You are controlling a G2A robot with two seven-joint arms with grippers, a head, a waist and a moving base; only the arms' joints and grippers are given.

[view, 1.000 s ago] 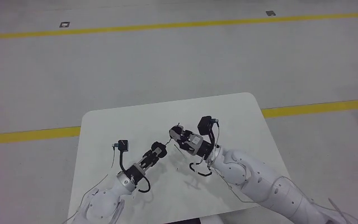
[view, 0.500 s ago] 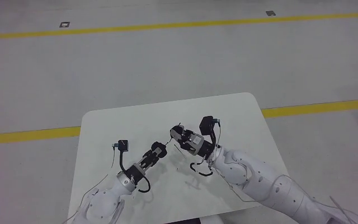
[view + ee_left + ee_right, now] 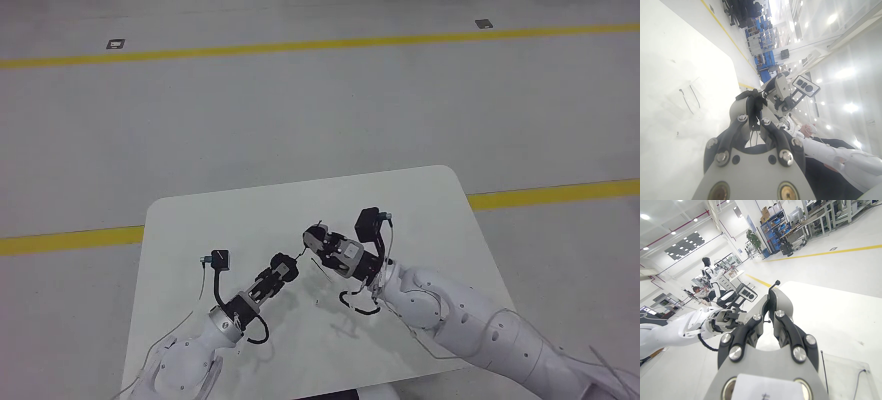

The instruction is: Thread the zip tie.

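Top view: a pale grey factory floor [image 3: 300,120] crossed by yellow lines [image 3: 300,45] is seen around a white table [image 3: 200,230] with rounded corners. Shelving with blue bins [image 3: 773,220] and a potted plant [image 3: 753,238] are shown far off in the right wrist view.

Over the middle of the table the two grippers are held close together. The left gripper [image 3: 287,263] is nearer the robot and the right gripper [image 3: 313,238] is just beyond it.

The right gripper's fingers are closed flat on a black zip tie [image 3: 777,282]. Its strap is pinched between the pads, and its square head stands out past the fingertips. The left gripper's fingers are drawn together too. A black shape lies between them, but whether it is the tie's tail cannot be made out.

A clear plastic tray [image 3: 672,102] is laid on the table near the grippers, with spare zip ties [image 3: 694,96] lying loose in it. A white label [image 3: 768,387] is stuck on the right gripper's base; its print is cut off and cannot be read.
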